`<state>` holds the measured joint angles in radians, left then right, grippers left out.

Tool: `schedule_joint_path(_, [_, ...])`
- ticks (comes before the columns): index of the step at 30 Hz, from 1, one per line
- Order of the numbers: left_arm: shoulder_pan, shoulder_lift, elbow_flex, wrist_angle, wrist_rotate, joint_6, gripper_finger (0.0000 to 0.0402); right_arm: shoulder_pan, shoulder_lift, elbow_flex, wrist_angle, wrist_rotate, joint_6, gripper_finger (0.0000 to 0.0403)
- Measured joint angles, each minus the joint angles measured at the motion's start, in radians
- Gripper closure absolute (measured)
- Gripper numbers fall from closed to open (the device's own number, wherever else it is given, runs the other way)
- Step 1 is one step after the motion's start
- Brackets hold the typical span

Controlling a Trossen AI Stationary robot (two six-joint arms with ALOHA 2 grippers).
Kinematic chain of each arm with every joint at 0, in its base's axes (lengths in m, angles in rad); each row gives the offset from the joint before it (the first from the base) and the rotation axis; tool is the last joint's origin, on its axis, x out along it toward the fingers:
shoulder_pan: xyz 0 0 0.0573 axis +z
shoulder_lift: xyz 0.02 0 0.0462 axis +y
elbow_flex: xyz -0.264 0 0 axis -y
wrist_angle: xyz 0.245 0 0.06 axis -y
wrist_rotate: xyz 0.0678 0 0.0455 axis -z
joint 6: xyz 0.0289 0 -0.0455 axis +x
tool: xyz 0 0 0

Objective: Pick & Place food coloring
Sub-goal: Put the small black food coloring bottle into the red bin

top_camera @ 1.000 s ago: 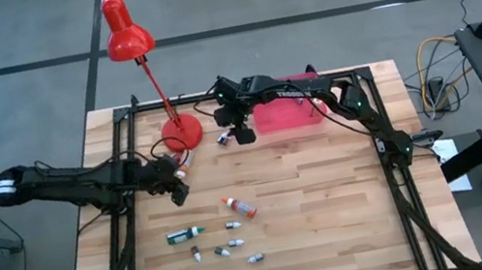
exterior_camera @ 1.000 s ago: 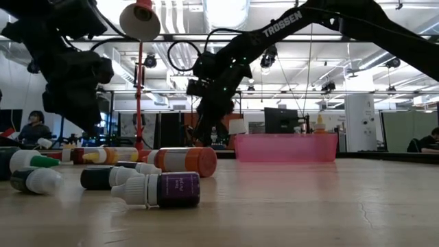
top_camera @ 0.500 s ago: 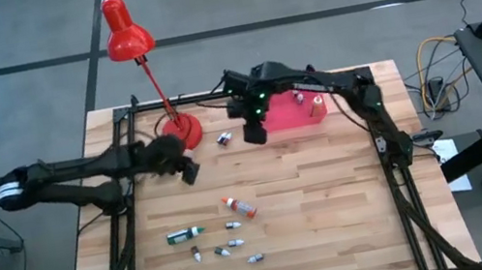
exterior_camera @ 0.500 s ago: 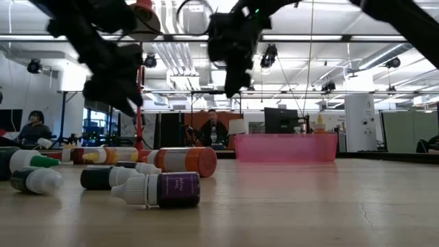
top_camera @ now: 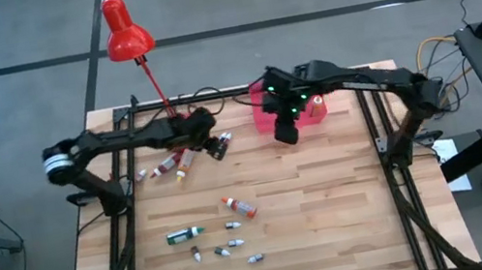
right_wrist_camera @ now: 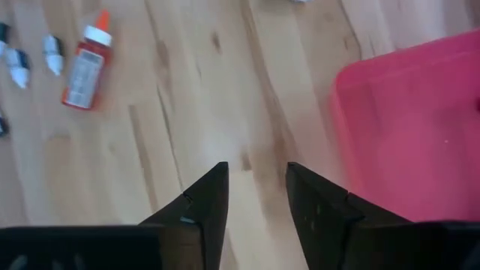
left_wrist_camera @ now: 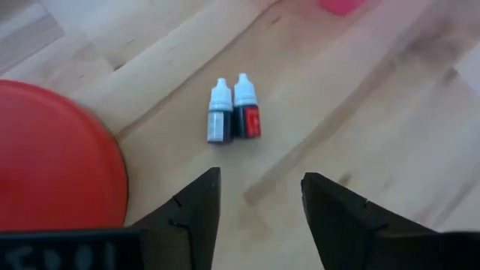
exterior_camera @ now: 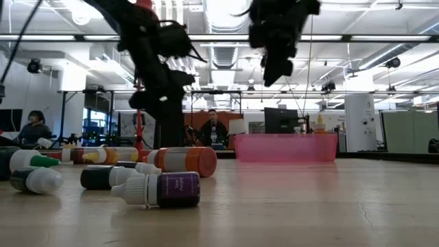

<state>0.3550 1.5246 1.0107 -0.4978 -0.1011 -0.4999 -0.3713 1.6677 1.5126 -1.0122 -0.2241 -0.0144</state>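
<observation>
Plastic bottles of food coloring lie scattered across the wooden table (top_camera: 335,227), and going left to right, the left gripper (left_wrist_camera: 259,199) comes first: its jaws stand apart and empty, aimed at a pair of small bottles (left_wrist_camera: 234,112) lying side by side, touching, just ahead of the fingertips, with the lamp base (left_wrist_camera: 52,157) off to one side of the jaws. Further right, the right gripper (right_wrist_camera: 255,191) hangs with jaws parted and nothing between them, the pink tray (right_wrist_camera: 412,127) just beside one finger and an orange-red bottle (right_wrist_camera: 84,58) well ahead of the other. These bottles look light, smooth and likely to roll or slip, so a hold across the middle of the body, not the tapered cap, seems safest. More bottles (top_camera: 225,245) lie toward the near edge, well apart from both grippers.
</observation>
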Motion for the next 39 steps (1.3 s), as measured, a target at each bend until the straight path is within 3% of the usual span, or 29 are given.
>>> schedule_joint_path(5, [0.02,0.134,0.115,-0.054,-0.009,-0.024,0.0262,0.001,-0.151,-0.162,0.133,0.001,0.069,0.0277])
schedule_joint_path(9, [0.025,0.221,0.211,-0.131,-0.078,-0.051,0.0272,0.003,-0.229,-0.251,0.24,0.018,0.124,0.0277])
schedule_joint_path(15, [0.032,0.324,0.32,-0.226,-0.116,0.016,0.0276,0.006,-0.258,-0.294,0.293,0.019,0.196,0.0277])
schedule_joint_path(39, [0.084,0.371,0.293,-0.183,-0.038,0.212,0.0276,0.009,-0.245,-0.293,0.42,0.116,0.307,0.0276])
